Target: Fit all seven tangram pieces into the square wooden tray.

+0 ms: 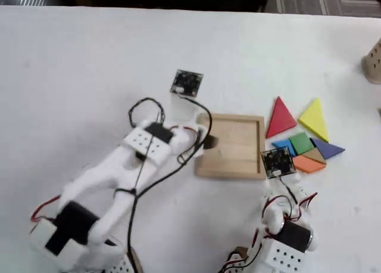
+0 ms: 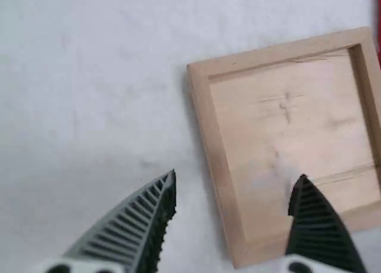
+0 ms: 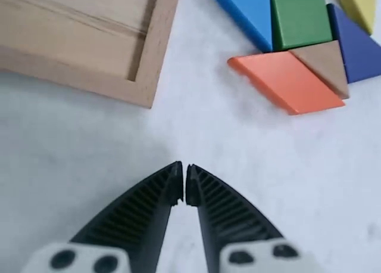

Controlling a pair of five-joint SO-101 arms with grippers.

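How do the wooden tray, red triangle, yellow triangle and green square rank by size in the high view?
Largest: wooden tray.
Next: red triangle and yellow triangle, which look about alike, so they are unranked.
Smallest: green square.

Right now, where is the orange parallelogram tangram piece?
In the high view the orange parallelogram piece lies on the table just right of the square wooden tray's near right corner, touching the small tan triangle.

The left arm (image 1: 110, 168) and right arm (image 1: 280, 253) were white with black motors (image 1: 71, 223), looped black and red cables (image 1: 136, 108), and ribbed dark fingers (image 3: 146, 204).
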